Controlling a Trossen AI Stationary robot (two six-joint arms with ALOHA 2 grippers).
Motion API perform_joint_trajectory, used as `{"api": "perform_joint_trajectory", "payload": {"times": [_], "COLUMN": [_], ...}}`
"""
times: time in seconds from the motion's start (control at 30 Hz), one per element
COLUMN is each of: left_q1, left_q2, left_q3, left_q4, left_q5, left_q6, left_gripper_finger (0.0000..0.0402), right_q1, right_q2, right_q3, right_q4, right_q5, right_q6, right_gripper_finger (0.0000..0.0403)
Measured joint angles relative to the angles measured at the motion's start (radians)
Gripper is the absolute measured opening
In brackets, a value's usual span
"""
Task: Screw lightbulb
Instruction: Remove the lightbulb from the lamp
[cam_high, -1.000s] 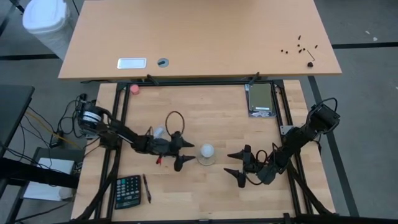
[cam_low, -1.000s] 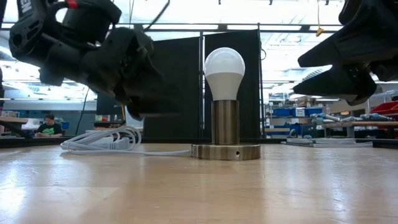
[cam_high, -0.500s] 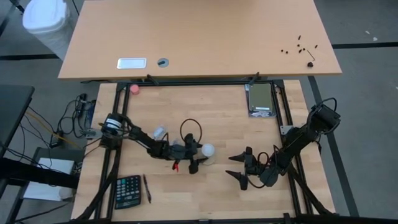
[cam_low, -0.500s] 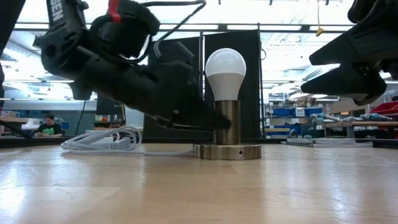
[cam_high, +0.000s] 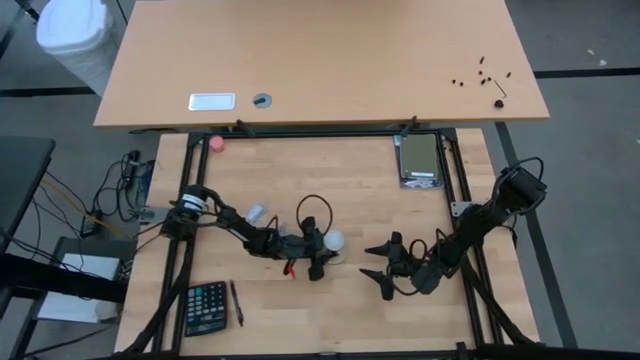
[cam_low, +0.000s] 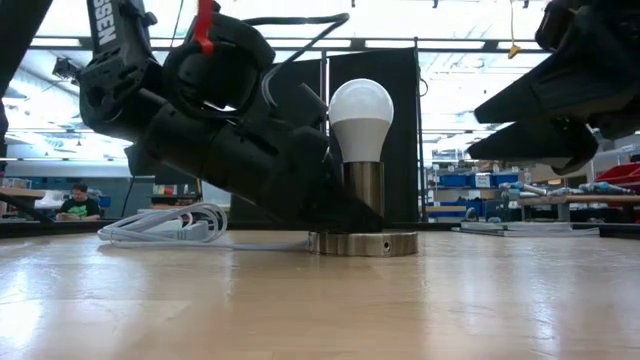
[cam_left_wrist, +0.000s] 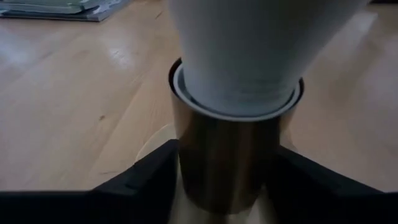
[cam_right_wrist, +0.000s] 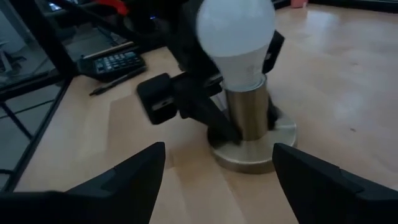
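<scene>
1 lightbulb (cam_low: 361, 115) in stand; L gripper (cam_left_wrist: 217, 186) grasps stand post, R gripper (cam_right_wrist: 214, 180) released.

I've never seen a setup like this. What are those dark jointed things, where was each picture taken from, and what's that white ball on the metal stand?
They are two robot arms working at a wooden table. One picture looks straight down, one looks level across the tabletop, and two come from cameras on the arms' wrists. The white ball is a lightbulb sitting in a brass-coloured socket on a round base. The left tool has its fingers on either side of the socket; whether they press on it isn't clear. The right tool waits open, pointing at the bulb from the other side, holding nothing. A calculator, a pen and a white cord also lie on the table.
</scene>
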Motion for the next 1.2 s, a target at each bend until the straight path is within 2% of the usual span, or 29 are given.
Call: {"api": "perform_joint_trajectory", "payload": {"times": [0.2,0.37,0.57,0.67,0.8,0.87,1.2], "left_q1": [0.0,0.0,0.0,0.0,-0.001,-0.002,-0.002], "left_q2": [-0.001,-0.002,-0.002,-0.002,-0.002,-0.002,-0.002], "left_q3": [-0.003,-0.003,-0.003,-0.003,-0.003,-0.003,-0.004], "left_q4": [-0.001,0.0,0.0,0.0,0.0,0.0,0.0], "left_q5": [0.0,0.0,0.002,0.015,0.019,0.021,0.021], "left_q6": [0.006,0.007,0.007,0.007,0.007,0.007,0.005], "left_gripper_finger": [0.0195,0.0194,0.0195,0.0195,0.0196,0.0196,0.0196], "right_q1": [-0.043,-0.094,-0.175,-0.191,-0.192,-0.192,-0.242], "right_q2": [0.0,0.001,0.028,0.114,0.233,0.278,0.343], "right_q3": [0.0,0.0,0.001,-0.005,-0.004,0.003,0.079], "right_q4": [0.013,0.022,0.044,0.134,0.421,0.503,0.523], "right_q5": [-0.004,-0.033,-0.135,-0.137,-0.153,-0.156,-0.113], "right_q6": [-0.048,-0.106,-0.167,-0.25,-0.363,-0.394,-0.423], "right_gripper_finger": [0.0309,0.031,0.0325,0.0328,0.0323,0.032,0.0316]}}
